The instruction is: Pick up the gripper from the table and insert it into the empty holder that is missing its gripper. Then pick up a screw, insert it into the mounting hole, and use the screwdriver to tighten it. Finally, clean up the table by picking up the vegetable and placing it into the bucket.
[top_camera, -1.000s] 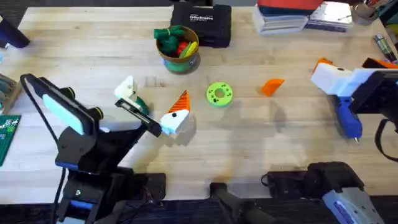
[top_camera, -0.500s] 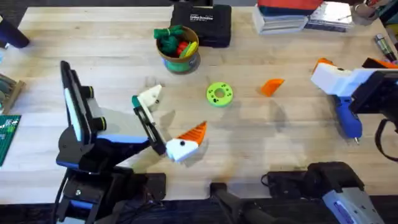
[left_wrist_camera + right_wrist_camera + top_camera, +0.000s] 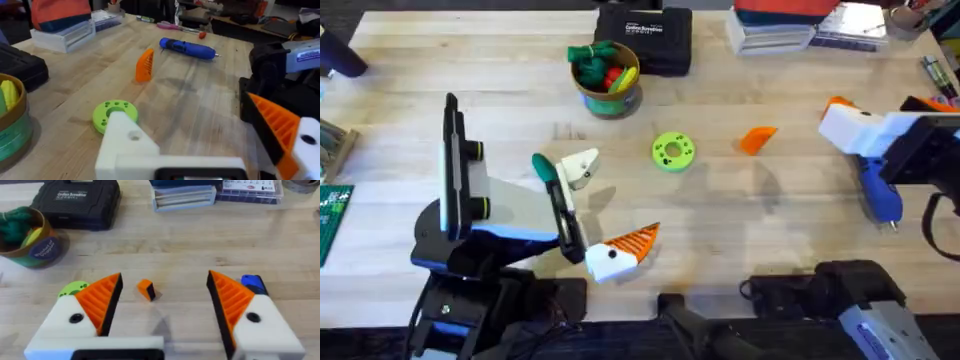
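Left gripper (image 3: 595, 212) spread wide, low over the table (image 3: 740, 230).

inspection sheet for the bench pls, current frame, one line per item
Surface: table, light wood.
Job's things: loose orange gripper lies alone; screwdriver beside the right arm; bucket holds vegetables.
Clutter: green disc, black case, stacked boxes.
Grippers: left gripper open, one finger lacks its orange pad; right gripper open, both pads fitted, holding nothing.
Cables: black cable by the right arm.
Surroundings: circuit board at the left edge.
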Available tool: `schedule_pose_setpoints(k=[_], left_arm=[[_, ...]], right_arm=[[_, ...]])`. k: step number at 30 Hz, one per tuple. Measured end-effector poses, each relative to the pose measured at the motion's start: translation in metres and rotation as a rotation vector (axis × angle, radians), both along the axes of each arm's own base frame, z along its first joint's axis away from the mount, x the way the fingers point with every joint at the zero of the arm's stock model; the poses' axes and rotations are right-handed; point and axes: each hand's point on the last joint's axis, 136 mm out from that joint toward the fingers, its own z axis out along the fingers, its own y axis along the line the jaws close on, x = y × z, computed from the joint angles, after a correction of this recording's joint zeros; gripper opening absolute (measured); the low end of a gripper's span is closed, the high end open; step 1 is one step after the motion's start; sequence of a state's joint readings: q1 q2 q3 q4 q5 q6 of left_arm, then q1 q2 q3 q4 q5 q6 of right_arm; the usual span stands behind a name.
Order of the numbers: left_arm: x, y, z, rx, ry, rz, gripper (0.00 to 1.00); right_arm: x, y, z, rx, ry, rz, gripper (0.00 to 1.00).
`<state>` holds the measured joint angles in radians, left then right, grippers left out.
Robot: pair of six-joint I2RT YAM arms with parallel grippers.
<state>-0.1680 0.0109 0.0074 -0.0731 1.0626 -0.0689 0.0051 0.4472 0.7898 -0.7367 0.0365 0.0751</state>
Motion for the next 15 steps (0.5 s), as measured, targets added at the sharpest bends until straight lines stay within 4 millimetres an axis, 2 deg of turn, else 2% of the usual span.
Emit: schedule_pose_setpoints(k=[3,9,15], left_arm=[[-0.001,0.000,0.000,0.000,0.000,-0.004,0.985],[-0.002,-0.001,0.000,-0.001,0.001,-0.012,0.985],[-0.002,-0.001,0.000,-0.001,0.002,-0.014,0.985]], right_arm=[[0.000,0.005,-0.013,-0.013,0.073,0.041,0.994],[0.006,0.027,-0.048,-0.081,0.378,0.231,0.994],[0.032,0.037,-0.073,-0.171,0.545,0.357,0.994]])
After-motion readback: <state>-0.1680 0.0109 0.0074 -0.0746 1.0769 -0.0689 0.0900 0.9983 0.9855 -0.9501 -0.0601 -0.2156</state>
